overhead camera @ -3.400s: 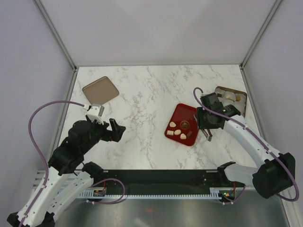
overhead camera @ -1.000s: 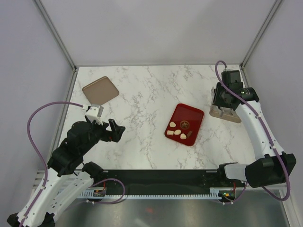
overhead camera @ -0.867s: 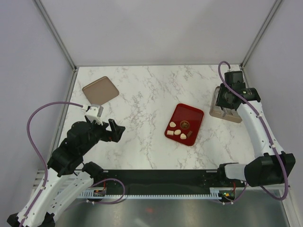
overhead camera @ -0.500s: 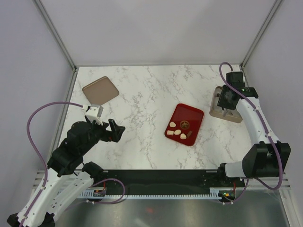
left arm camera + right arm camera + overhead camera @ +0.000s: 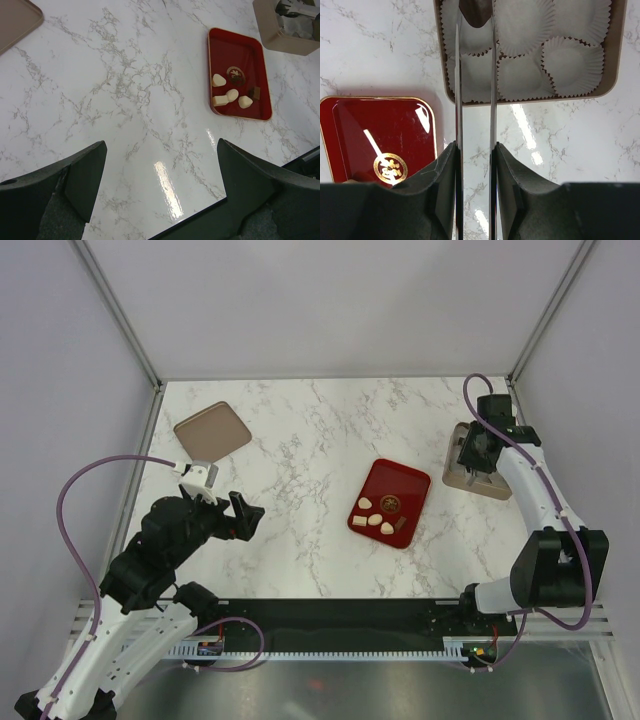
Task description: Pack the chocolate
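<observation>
A dark chocolate (image 5: 476,12) is pinched between the narrow jaws of the right gripper (image 5: 475,22). It hangs over a white paper cup (image 5: 470,40) at one corner of the tan box (image 5: 615,55), which holds several such cups. The other chocolates (image 5: 226,97), mostly cream with one dark, lie at the near end of the red tray (image 5: 235,45). The tray is near the box but not touching it, on the marble worktop (image 5: 300,460). The left gripper (image 5: 161,150) hovers at the near left, jaws wide open and holding nothing. A flat tan lid (image 5: 212,430) lies at the far left.
</observation>
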You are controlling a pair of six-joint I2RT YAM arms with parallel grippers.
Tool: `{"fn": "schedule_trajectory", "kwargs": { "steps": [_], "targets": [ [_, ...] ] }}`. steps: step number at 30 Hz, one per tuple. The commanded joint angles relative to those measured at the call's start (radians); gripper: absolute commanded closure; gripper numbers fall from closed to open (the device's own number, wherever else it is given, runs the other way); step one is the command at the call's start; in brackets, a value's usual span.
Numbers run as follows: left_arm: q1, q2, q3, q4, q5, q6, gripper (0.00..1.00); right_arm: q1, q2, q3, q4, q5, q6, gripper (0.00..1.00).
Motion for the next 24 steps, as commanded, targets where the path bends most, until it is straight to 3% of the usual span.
{"fn": "schedule_trajectory", "kwargs": {
  "steps": [1, 24],
  "targets": [
    [-0.005, -0.006, -0.001, 0.015, -0.022, -0.026, 0.0, -0.012, 0.003, -0.017, 0.054, 0.005, 0.017, 0.63],
    [-0.005, -0.003, -0.003, 0.015, -0.026, -0.026, 0.0, -0.015, -0.004, 0.008, 0.048, -0.02, 0.01, 0.52]
  ]
}}
